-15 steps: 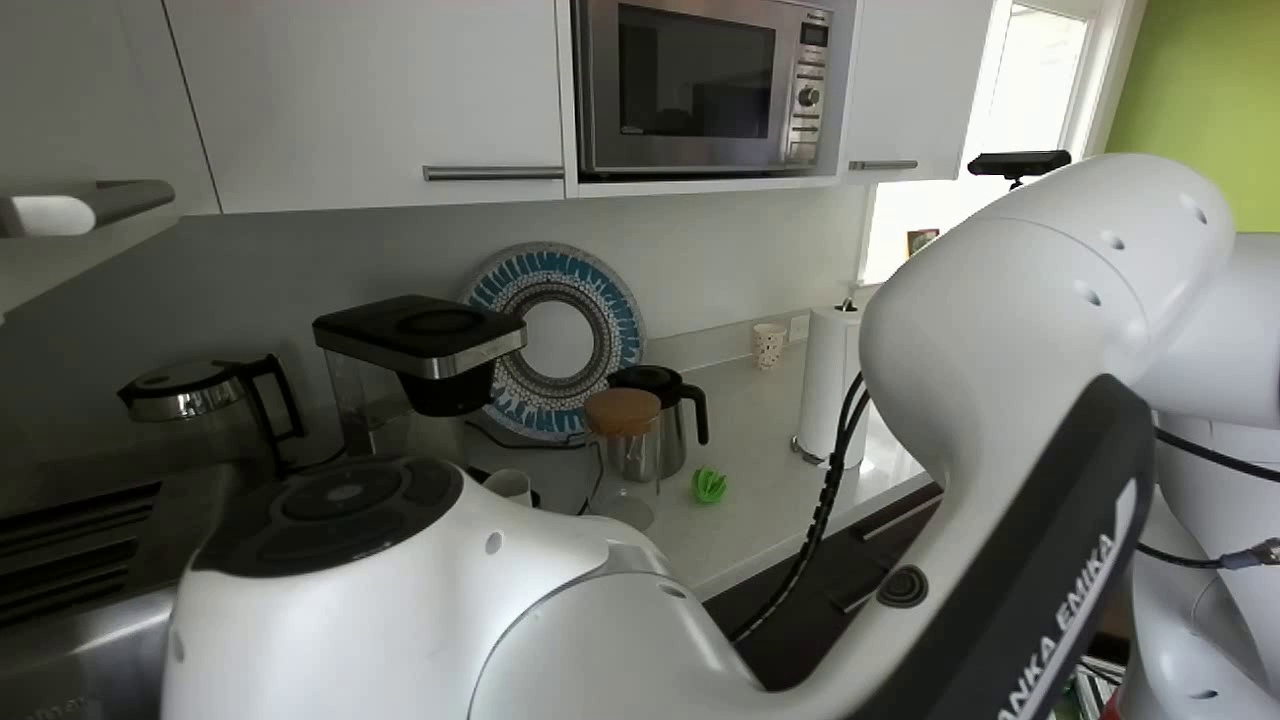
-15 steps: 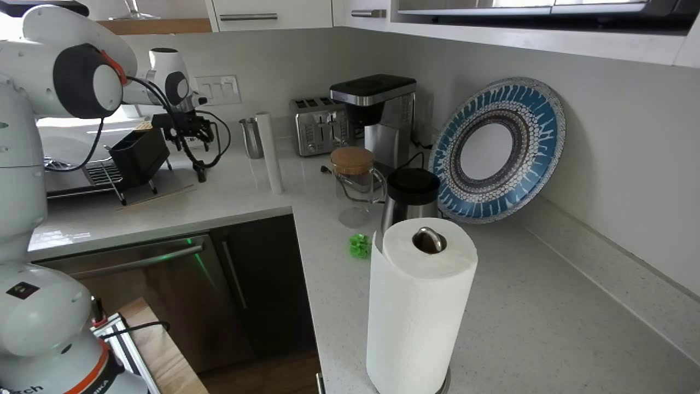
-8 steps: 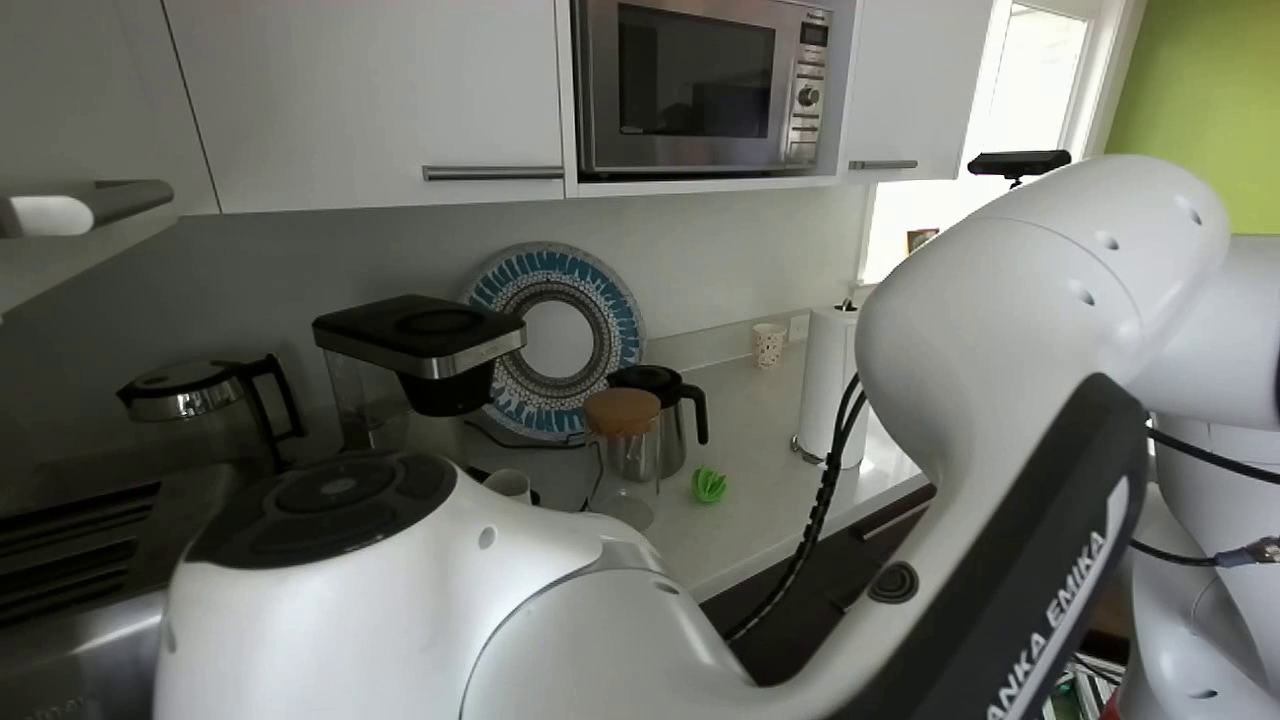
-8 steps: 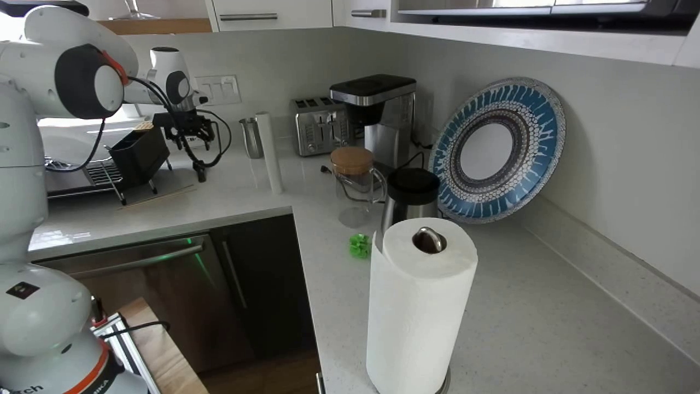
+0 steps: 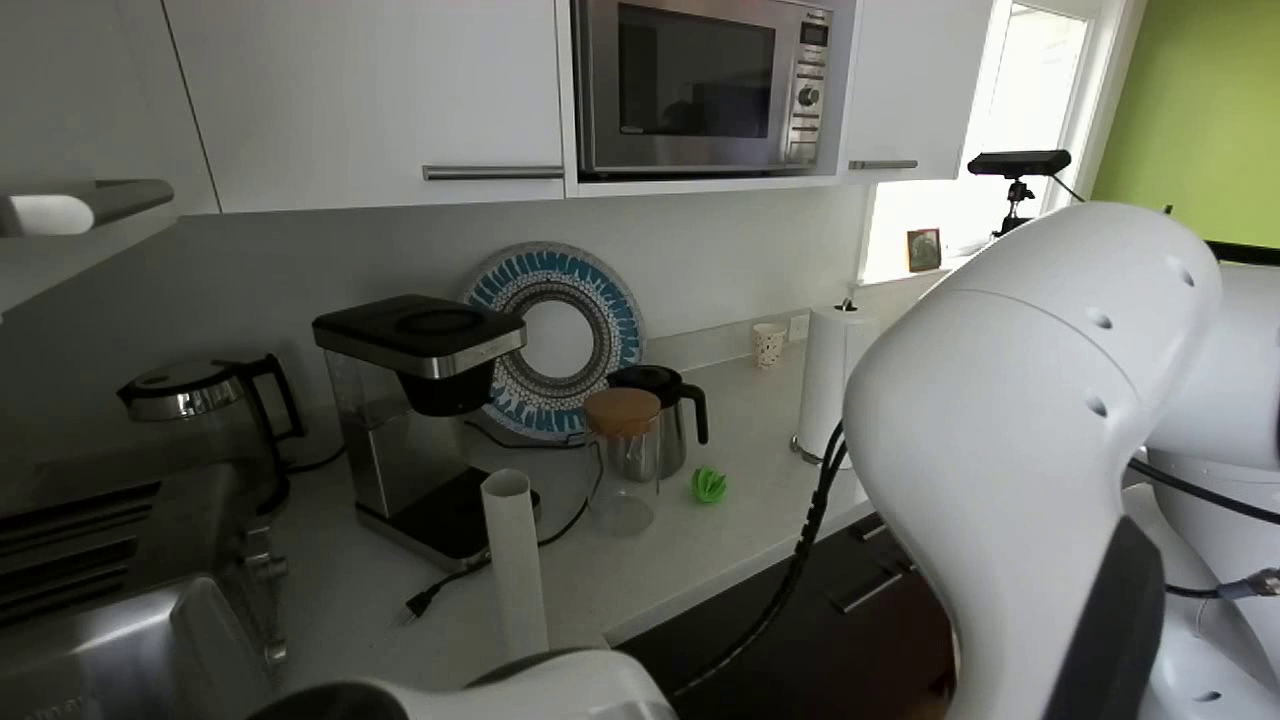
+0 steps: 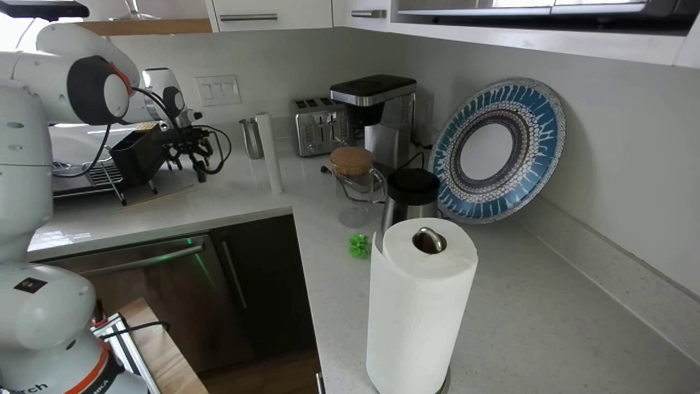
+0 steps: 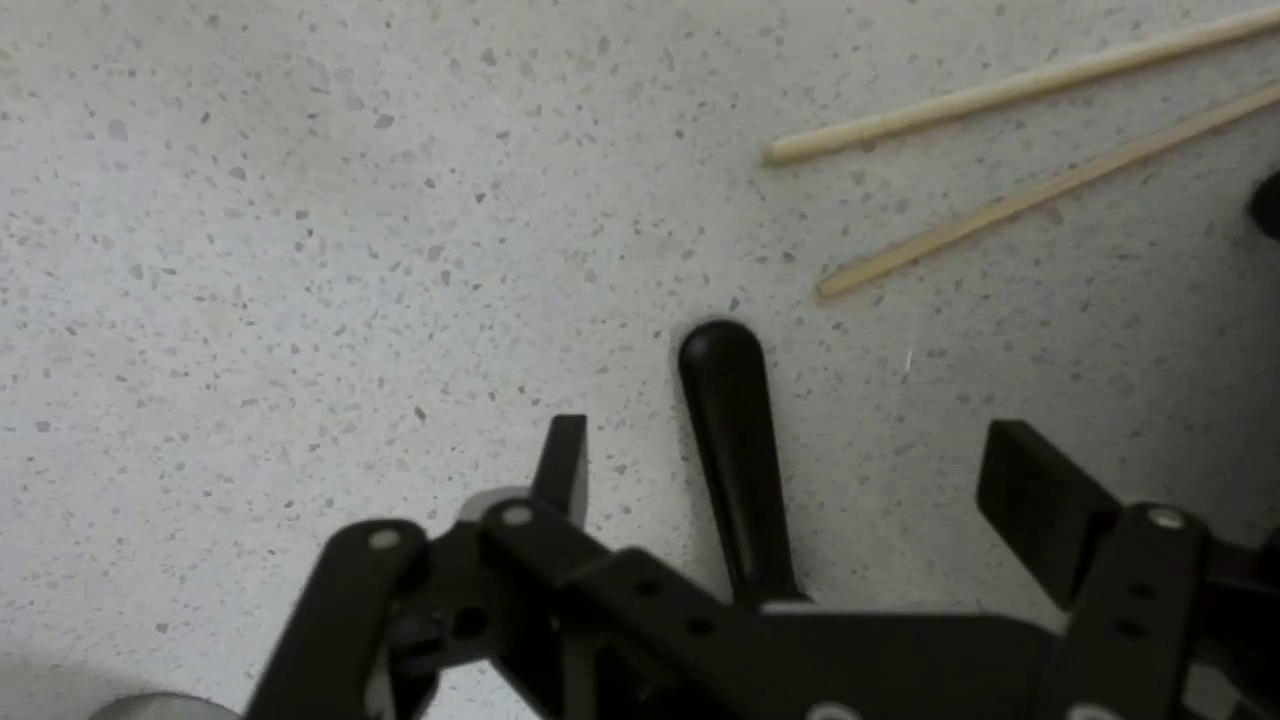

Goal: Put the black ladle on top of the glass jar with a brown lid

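In an exterior view the white arm (image 6: 24, 191) is standing tall on its base, bending over at the top and leaning out toward the table (image 6: 235, 189), its wrist angling downward near a black box (image 6: 141, 158). In the wrist view the hand (image 7: 787, 440) is looking released over the table, its fingers (image 7: 1040, 510) standing wide apart to either side of the black ladle (image 7: 742, 460) and leaving a gap on both flanks of the handle. The ladle is lying on the pale, speckled table, slanting slightly; its handle is showing smooth and dark, with a faint sheen and a rounded tip, while the rest is hiding behind the hand. Two wooden sticks (image 7: 1020, 86) are lying near that tip. In both exterior views the glass jar (image 6: 353, 187) is standing upright, its clear body carrying a flat, round brown lid (image 6: 352, 161); it is sitting near a steel jug (image 6: 412, 192) with a black top, well apart from the hand.
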You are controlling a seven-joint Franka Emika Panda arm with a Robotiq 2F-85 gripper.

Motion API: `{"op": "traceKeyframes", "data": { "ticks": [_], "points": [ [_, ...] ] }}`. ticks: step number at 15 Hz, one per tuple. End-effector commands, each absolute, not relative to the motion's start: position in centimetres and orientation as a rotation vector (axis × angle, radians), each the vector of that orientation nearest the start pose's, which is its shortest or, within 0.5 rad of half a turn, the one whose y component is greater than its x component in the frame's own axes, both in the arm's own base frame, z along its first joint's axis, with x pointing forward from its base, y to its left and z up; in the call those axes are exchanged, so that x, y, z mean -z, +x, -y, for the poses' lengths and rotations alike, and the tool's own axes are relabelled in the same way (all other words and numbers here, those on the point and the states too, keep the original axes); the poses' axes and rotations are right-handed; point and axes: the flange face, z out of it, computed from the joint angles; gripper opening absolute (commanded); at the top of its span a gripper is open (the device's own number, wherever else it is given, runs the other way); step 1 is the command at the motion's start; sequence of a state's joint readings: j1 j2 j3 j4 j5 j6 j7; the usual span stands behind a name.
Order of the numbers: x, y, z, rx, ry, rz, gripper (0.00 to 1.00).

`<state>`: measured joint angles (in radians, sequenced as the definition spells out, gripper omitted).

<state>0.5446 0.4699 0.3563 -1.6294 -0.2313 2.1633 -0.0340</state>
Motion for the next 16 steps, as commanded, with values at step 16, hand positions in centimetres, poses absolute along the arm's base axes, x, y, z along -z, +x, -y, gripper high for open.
{"op": "traceKeyframes", "data": {
  "ticks": [16],
  "points": [
    [-34.4,46.6,-54.0,0.344,-2.662,1.603,0.97]
  ]
}}
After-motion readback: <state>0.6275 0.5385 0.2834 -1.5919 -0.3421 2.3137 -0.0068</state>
